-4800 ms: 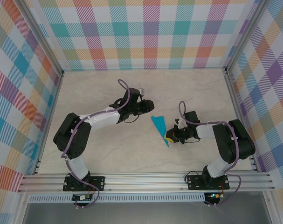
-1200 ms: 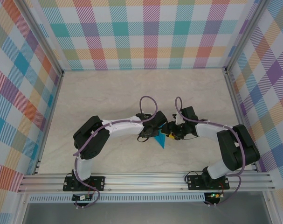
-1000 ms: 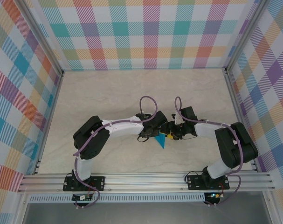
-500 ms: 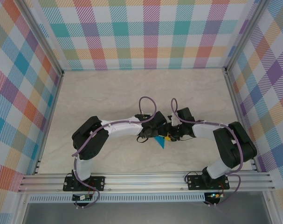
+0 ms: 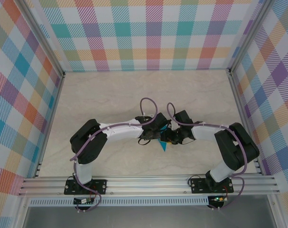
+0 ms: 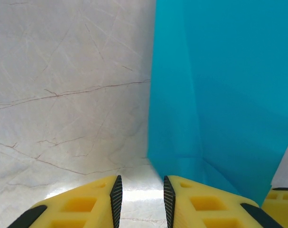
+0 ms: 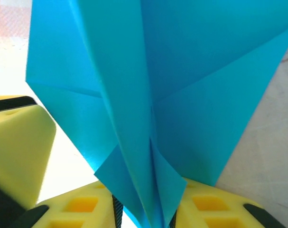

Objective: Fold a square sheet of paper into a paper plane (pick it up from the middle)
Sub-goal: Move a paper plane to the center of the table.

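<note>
The paper plane (image 7: 148, 95) looks nearly finished: a creased dart near the centre of the desk (image 5: 110, 95), its tip toward 6 o'clock. The right pincer (image 7: 144, 211) is closing around its centre fold. The left pincer (image 6: 141, 190), slightly parted, holds nothing. Spreading the wings probably comes next.

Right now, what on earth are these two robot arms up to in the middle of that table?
They are folding a teal paper plane at the middle of the marble-patterned table. The right gripper is closing its yellow fingers around the plane's centre crease, with the wings fanning out above. The left gripper sits low beside the plane's edge, jaws slightly apart with bare table between them. The dart shape looks largely formed.
</note>
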`<state>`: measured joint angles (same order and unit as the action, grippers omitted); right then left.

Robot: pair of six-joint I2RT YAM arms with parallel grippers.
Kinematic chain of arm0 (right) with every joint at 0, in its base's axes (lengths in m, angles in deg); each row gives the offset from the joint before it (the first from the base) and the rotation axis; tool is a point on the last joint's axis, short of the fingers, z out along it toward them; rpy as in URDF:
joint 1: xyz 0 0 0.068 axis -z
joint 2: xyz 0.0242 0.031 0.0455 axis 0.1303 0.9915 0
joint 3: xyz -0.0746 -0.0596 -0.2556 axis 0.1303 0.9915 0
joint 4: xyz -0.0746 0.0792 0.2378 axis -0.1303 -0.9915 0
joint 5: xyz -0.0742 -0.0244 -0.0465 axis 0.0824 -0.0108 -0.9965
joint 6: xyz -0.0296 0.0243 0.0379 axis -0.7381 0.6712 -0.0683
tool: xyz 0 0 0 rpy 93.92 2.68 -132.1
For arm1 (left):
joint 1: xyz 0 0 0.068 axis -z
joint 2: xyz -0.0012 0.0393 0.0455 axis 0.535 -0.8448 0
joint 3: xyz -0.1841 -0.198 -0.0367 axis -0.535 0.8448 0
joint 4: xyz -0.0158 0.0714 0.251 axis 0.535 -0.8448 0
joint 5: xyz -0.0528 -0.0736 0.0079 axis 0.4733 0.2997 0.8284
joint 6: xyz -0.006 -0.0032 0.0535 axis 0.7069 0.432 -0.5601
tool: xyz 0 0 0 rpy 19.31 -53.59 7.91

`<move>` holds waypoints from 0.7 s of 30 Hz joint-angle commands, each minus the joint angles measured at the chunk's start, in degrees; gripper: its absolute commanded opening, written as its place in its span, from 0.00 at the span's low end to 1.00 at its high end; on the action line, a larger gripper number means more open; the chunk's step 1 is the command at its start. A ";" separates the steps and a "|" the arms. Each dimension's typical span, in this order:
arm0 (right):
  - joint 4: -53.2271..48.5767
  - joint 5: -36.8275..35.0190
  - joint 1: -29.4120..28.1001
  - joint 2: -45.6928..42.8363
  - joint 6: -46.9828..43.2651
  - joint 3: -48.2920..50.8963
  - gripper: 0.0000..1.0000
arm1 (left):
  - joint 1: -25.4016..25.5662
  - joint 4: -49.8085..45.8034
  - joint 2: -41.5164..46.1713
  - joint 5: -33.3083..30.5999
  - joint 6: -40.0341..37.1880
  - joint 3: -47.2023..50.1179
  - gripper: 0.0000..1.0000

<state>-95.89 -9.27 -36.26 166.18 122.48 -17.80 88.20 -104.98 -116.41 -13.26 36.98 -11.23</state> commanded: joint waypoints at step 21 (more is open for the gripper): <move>-22.25 -25.29 -8.30 0.38 -2.65 -15.15 0.02 | -2.11 3.74 20.92 -4.74 2.87 13.49 0.36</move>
<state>-111.10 -26.91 -43.87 167.38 120.71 -28.92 87.41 -100.39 -98.07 -14.75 38.58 0.53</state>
